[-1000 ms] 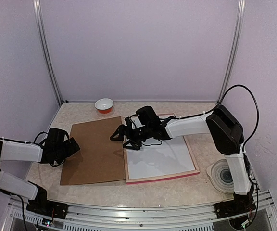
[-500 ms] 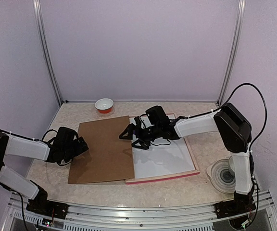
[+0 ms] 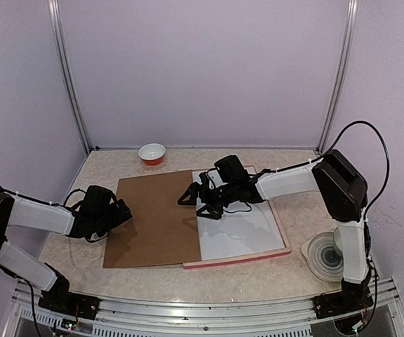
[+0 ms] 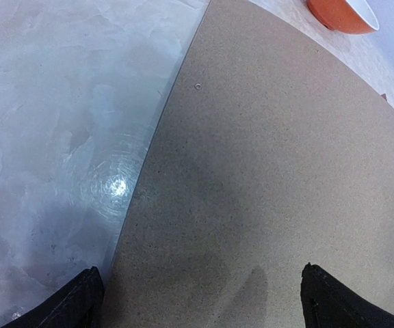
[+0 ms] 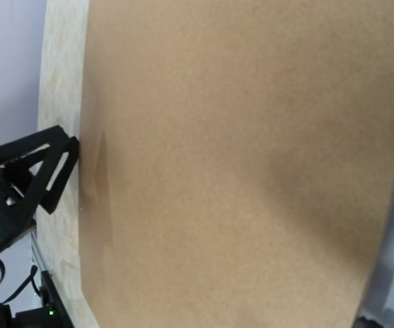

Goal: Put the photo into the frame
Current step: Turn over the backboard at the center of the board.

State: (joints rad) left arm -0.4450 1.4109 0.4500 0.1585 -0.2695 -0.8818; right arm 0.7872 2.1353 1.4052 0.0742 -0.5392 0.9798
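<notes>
From above, the frame [image 3: 237, 260] lies flat on the pale marbled worktop [image 3: 272, 277], right of the middle, its pink rail showing along the near and right sides. A white sheet [image 3: 240, 232] fills its inside; whether that sheet is the photo turned face down cannot be told. A brown backing board [image 3: 156, 221] lies to the left, and its right edge overlaps the left part of the frame and the sheet. The left hand [image 3: 120, 213] is low at the board's left edge, and the right hand [image 3: 192, 201] reaches across the frame to the middle of the board's right edge. A small orange and white bowl [image 3: 152, 153] stands near the back wall, apart from the board, and a pale round disc [image 3: 322, 256] lies by the right arm's base. In the left wrist view the board fills most of the picture, with the bowl beyond its far corner. The left hand is released, its two dark fingertips [image 4: 74, 304] spread wide, one just outside the board's left edge and the other over the board. In the right wrist view the board covers nearly everything and the left hand shows as a black shape at its far edge. This hand's own fingers do not show clearly in that view, but the right hand is released.
</notes>
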